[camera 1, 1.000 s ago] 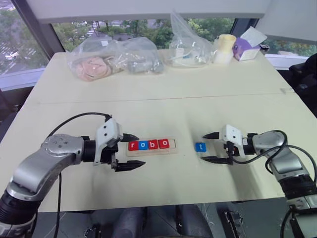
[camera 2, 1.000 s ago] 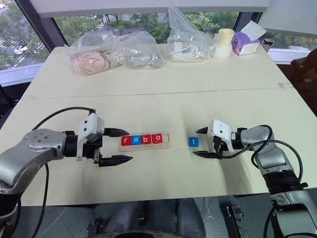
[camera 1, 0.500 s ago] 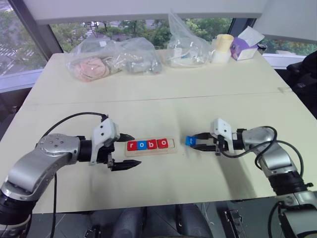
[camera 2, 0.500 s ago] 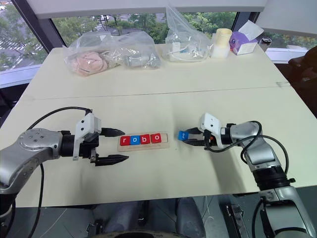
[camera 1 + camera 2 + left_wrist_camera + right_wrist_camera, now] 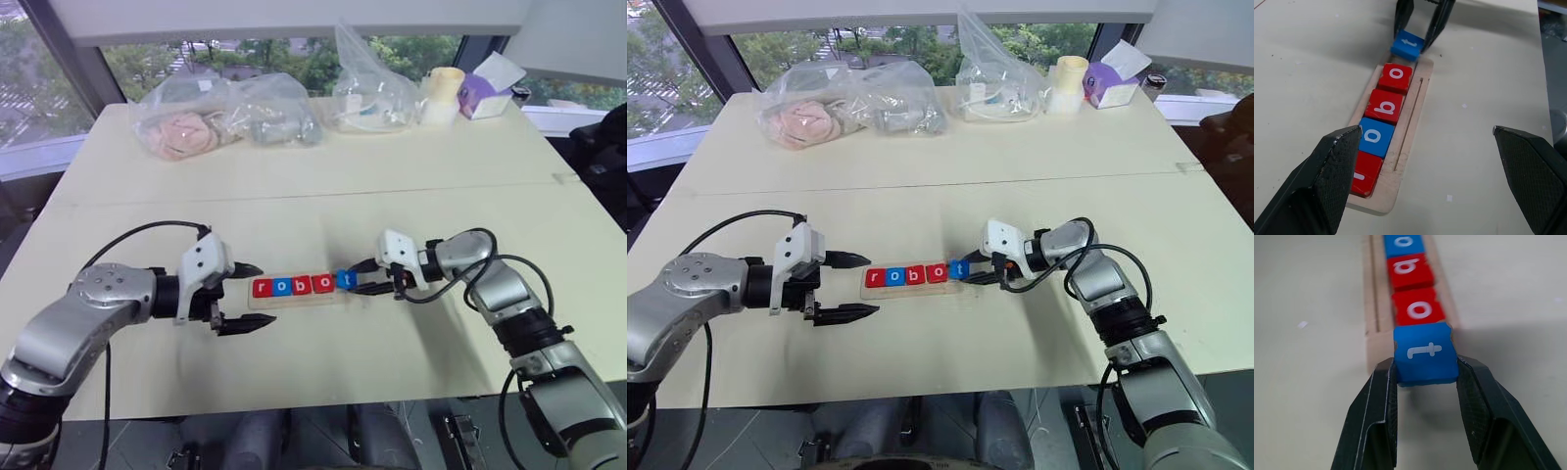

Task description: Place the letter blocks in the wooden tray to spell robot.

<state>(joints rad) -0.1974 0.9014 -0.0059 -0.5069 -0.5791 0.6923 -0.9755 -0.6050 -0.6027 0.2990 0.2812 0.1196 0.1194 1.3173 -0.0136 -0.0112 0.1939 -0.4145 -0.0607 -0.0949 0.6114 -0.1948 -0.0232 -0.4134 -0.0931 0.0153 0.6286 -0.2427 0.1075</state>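
Note:
The wooden tray lies near the table's front middle. In it, from the left, sit a red r, a blue o, a red b and a red o. My right gripper is shut on the blue t block and holds it at the tray's right end, against the last red o. I cannot tell whether the t rests in the slot. My left gripper stands open at the tray's left end, with nothing between its fingers.
Clear plastic bags, a pale cup and a purple box line the table's far edge. A seam crosses the tabletop behind the tray. Both arms reach in across the table's front edge.
My right gripper shut on the blue t block and carried it left to the tray's right end. The left gripper stayed open in place.

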